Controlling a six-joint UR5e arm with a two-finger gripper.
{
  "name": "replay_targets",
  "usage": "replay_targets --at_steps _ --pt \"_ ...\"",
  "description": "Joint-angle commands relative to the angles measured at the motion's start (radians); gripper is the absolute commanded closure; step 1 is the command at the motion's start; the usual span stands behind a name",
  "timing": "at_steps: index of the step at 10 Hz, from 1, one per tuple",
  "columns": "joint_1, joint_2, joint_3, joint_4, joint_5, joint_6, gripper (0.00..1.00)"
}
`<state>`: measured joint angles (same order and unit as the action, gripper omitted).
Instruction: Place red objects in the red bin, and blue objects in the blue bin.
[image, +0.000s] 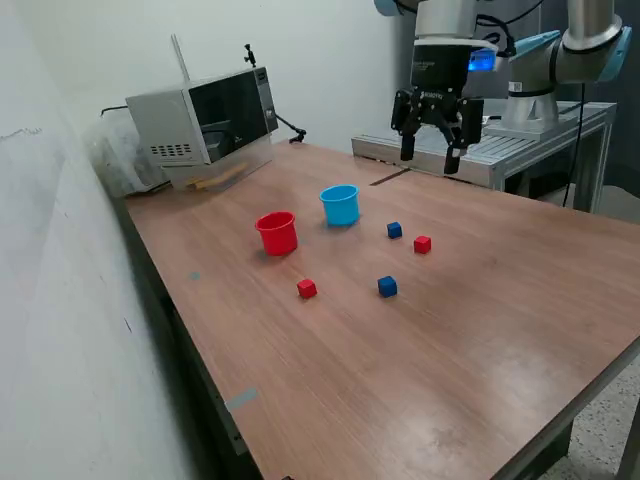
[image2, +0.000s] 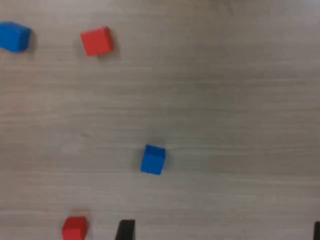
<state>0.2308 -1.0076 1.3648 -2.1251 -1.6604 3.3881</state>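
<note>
The claw (image: 432, 152) is hanging high above the bench (image: 480, 330) with its fingers spread and nothing between them. The red cup (image: 277, 232) and the blue cup (image: 340, 204) are standing upright near each other. Two red cubes (image: 422, 244) (image: 306, 288) and two blue cubes (image: 394, 230) (image: 387, 286) are lying apart on the bench, outside both cups.

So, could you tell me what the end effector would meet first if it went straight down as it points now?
Probably bare wooden table; the end effector hangs open above it, with no cube directly beneath, though depth is unclear.
</note>
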Motion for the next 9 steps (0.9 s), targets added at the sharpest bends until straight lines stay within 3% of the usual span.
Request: replay_targets --at_steps 1,5,9 --pt "-0.021 0.151 -0.153 -0.003 0.004 -0.083 0.00" --pt "-0.105 0.248 -0.246 0.004 0.001 -0.150 0.00" --pt "-0.155 0.305 -0.280 0.001 0.001 -0.182 0.00"
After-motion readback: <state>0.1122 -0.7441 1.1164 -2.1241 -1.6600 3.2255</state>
